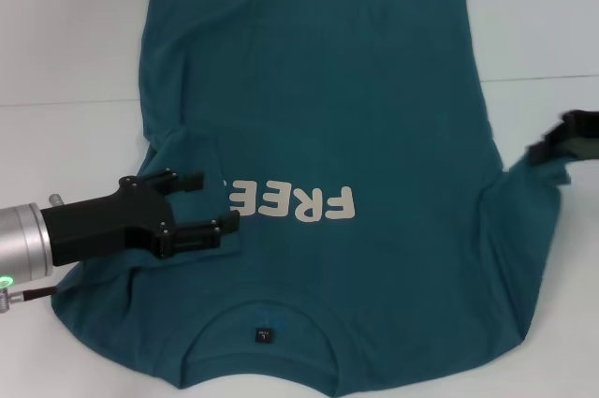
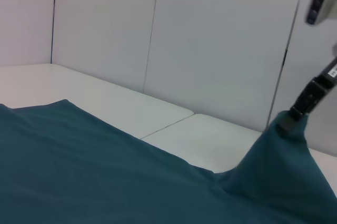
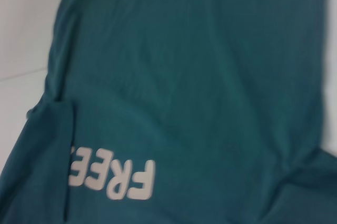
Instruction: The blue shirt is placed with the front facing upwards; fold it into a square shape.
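Note:
The blue shirt (image 1: 318, 108) lies front up on the white table (image 1: 56, 42), with its collar and dark label (image 1: 265, 333) at the near edge. The white "FREE" lettering (image 1: 309, 203) is partly covered by the left sleeve (image 1: 187, 159), which is folded in over the chest. My left gripper (image 1: 218, 199) is open and empty, just above that folded sleeve. My right gripper (image 1: 547, 147) is at the right edge, shut on the other sleeve and holding it raised. The left wrist view shows it (image 2: 295, 113) pinching a lifted peak of cloth (image 2: 279, 166). The right wrist view shows the shirt (image 3: 200, 76) and the lettering (image 3: 121, 179).
A seam runs across the tabletop (image 1: 533, 80) behind the shirt. Pale wall panels (image 2: 210, 39) stand beyond the table's far edge. Bare table shows left (image 1: 65, 154) and right (image 1: 543, 33) of the shirt.

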Action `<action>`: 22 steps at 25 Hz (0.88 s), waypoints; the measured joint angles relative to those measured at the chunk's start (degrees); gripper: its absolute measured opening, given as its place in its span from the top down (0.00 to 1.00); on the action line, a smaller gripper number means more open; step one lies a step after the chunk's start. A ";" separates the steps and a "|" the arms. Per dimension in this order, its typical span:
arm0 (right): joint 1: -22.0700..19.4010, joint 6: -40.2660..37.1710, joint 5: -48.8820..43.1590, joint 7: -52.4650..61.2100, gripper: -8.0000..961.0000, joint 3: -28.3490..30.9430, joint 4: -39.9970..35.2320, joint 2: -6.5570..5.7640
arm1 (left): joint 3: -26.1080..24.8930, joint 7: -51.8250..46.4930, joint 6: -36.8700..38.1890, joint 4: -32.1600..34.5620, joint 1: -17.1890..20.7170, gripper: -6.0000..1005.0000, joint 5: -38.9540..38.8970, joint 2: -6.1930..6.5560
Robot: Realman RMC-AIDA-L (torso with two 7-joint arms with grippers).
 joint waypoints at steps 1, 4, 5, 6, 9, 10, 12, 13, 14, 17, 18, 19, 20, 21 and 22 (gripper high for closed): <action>0.94 0.27 -0.41 0.44 0.94 -1.01 0.09 0.34 | -0.01 0.00 0.04 0.03 0.03 0.12 0.00 0.01; 4.20 1.23 -2.39 1.41 0.94 -3.90 0.64 1.56 | -0.07 0.09 0.08 0.11 0.07 0.12 0.00 0.02; 5.08 1.62 -3.11 1.61 0.94 -4.59 0.83 1.90 | -0.07 0.15 0.09 0.13 0.06 0.12 0.00 0.02; 6.07 2.12 -4.01 1.92 0.94 -5.21 1.24 2.32 | -0.06 0.20 0.09 0.14 0.07 0.12 0.00 0.02; 8.68 3.77 -5.73 2.57 0.94 -7.17 3.29 3.15 | 0.00 0.61 0.10 0.18 -0.03 0.12 0.00 0.02; 9.54 4.34 -6.05 2.70 0.94 -7.99 4.30 3.31 | 0.00 0.71 0.10 0.20 -0.08 0.12 0.00 0.03; 11.11 5.72 -6.51 2.91 0.94 -9.55 6.69 3.51 | 0.00 0.78 0.12 0.22 -0.14 0.12 0.00 0.07; 11.83 6.39 -6.69 2.98 0.94 -10.31 7.89 3.59 | 0.00 0.78 0.15 0.23 -0.16 0.12 0.00 0.09; 12.43 6.92 -6.83 3.04 0.94 -11.00 9.02 3.64 | 0.00 0.79 0.19 0.24 -0.16 0.12 0.00 0.10; 13.84 7.86 -7.28 3.46 0.93 -13.17 11.61 3.95 | 0.00 0.80 0.26 0.30 -0.03 0.12 0.00 0.11; 14.08 8.15 -7.37 3.70 0.93 -13.88 12.09 4.16 | 0.00 0.80 0.26 0.30 -0.03 0.12 0.00 0.11; 14.18 8.59 -7.38 4.02 0.93 -14.47 12.27 4.30 | 0.00 0.80 0.27 0.32 0.10 0.12 0.00 0.11; 14.30 8.97 -7.39 4.32 0.93 -14.99 12.58 4.42 | 0.00 0.80 0.27 0.32 0.12 0.12 0.00 0.11; 14.45 9.37 -7.40 4.60 0.93 -15.37 12.90 4.50 | 0.00 0.80 0.27 0.32 0.17 0.12 0.00 0.11; 14.67 9.67 -7.41 4.67 0.93 -15.66 13.48 4.50 | -0.01 0.80 0.27 0.32 0.19 0.12 0.00 0.11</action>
